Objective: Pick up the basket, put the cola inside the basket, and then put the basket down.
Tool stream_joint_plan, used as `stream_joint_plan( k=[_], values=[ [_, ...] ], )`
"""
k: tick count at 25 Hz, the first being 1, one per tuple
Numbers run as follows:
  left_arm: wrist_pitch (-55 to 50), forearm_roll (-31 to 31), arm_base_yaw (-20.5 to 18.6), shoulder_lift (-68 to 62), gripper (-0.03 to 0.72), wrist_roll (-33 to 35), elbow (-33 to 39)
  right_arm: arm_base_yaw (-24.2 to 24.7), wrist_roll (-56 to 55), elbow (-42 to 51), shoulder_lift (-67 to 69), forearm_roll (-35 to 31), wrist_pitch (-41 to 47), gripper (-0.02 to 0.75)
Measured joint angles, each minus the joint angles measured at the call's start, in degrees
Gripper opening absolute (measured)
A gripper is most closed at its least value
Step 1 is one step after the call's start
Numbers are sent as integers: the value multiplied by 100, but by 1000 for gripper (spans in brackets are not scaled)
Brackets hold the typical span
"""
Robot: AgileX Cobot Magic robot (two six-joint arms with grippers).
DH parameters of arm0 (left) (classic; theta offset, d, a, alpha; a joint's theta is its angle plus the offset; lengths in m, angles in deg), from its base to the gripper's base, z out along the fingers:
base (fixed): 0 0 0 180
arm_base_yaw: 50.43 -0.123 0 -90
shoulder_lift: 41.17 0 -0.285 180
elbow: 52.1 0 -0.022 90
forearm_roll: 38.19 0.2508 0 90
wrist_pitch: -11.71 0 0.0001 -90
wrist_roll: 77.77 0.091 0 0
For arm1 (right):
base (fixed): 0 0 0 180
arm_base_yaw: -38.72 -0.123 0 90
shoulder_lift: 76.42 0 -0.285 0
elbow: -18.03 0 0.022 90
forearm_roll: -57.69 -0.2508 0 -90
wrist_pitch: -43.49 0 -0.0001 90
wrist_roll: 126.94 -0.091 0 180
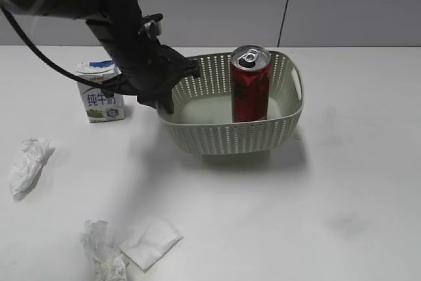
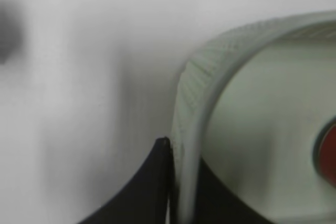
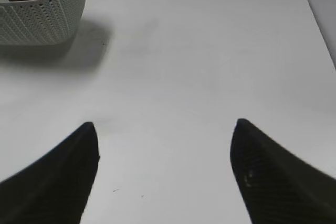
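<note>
The pale green perforated basket (image 1: 217,137) hangs a little above the middle of the white table. The red cola can (image 1: 250,87) stands upright inside it. My left gripper (image 1: 172,90) is shut on the basket's left rim; in the left wrist view the two black fingers pinch the rim wall (image 2: 184,145), and a red edge of the can (image 2: 328,153) shows inside. My right gripper (image 3: 164,129) is open and empty above bare table, to the right of the basket's corner (image 3: 47,14). The right arm is out of the exterior view.
A white-and-blue milk carton (image 1: 100,91) stands left of the basket, behind my left arm. Crumpled white paper lies at the left edge (image 1: 27,162) and near the front (image 1: 105,249), with a flat tissue (image 1: 151,243) beside it.
</note>
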Motion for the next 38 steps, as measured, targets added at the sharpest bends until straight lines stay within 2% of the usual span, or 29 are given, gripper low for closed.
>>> stream_joint_plan(
  k=[4,7,10,14,16,19,23,27,33,36,38],
  values=[
    [-1,206,0,-101,40,0,0,0,0,0,0,14,-11,594],
    [-1,203,0,-115,105,0,0,0,0,0,0,20,-11,594],
    [44,166,0,-115,253,-12,-13,0,0,0,0,19,-11,592],
    [9,117,0,-115,515,-23,-13,0,0,0,0,19,-11,592],
    [-85,108,-7,-103,612,-23,-13,0,0,0,0,19,-17,592],
    [-286,81,-87,63,661,50,-13,0,0,0,0,19,-17,592],
    [-682,-83,-387,648,671,681,-13,0,-6,0,0,19,-17,592],
    [-1186,-120,-1101,1340,669,1320,-17,0,-6,0,0,19,-17,592],
    [-2010,-51,-2731,2025,642,2314,-58,0,-6,0,0,19,-17,592],
    [-2446,14,-3437,2059,629,2564,-58,0,0,0,0,19,-17,592],
    [-2528,96,-3675,2079,620,2683,-58,0,0,0,0,19,-17,592]
  ],
)
